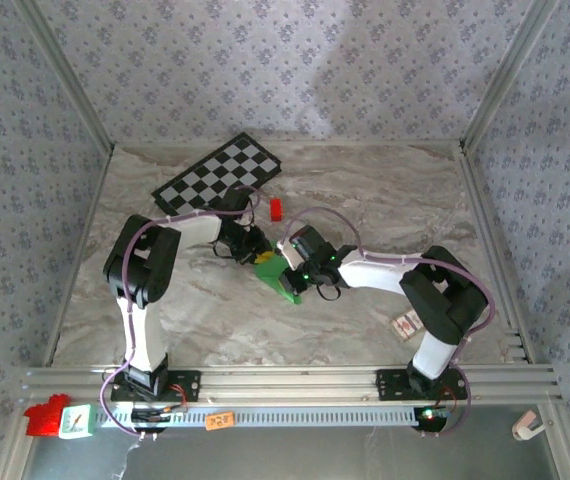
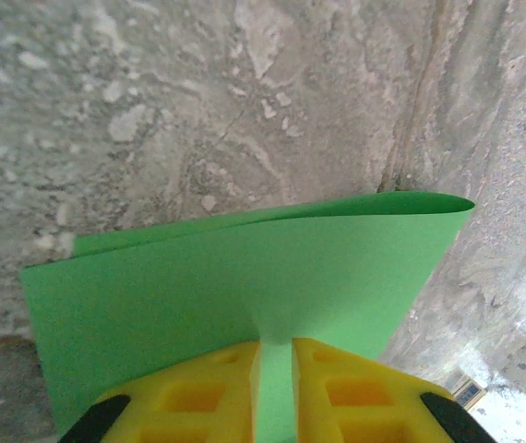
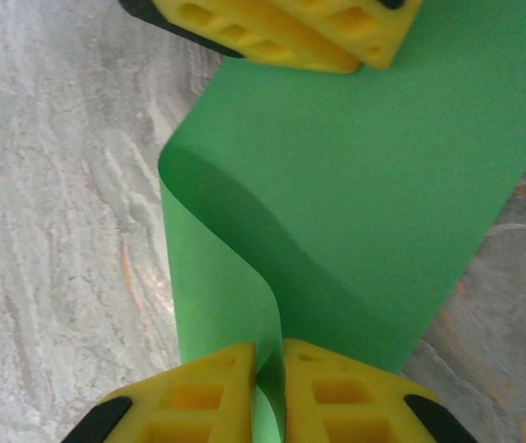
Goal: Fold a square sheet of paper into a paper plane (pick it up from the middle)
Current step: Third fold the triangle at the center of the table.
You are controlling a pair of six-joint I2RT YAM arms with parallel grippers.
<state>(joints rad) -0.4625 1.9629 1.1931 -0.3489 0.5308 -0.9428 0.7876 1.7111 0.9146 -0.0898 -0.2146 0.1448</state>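
Yellow-fingered right end effector (image 3: 270, 392) and left end effector (image 2: 274, 392) each have slightly parted fingers at the bowed thin bright green paper sheet (image 3: 383, 185) over the marbled grey surface (image 3: 60, 185); uneven pulling could tear or miscrease it.

A plain bright green is seen on the sheet of paper (image 2: 245, 286), darkened to a deeper green inside its shaded curl. The left gripper (image 2: 274, 360) and the right gripper (image 3: 270, 365) are moulded in yellow, with black at the outer corners. The table (image 1: 385, 200) is patterned like marble, in grey and beige with brownish veins. A black-and-white check is carried by the board (image 1: 219, 172), and the small block (image 1: 276, 208) is coloured red. The arms (image 1: 145, 330) are finished in black and white, with purple cables (image 1: 315, 209). The walls (image 1: 285, 60) are papered in pale grey-lilac with a small repeating floral motif. The frame rail (image 1: 295, 378) is silver.
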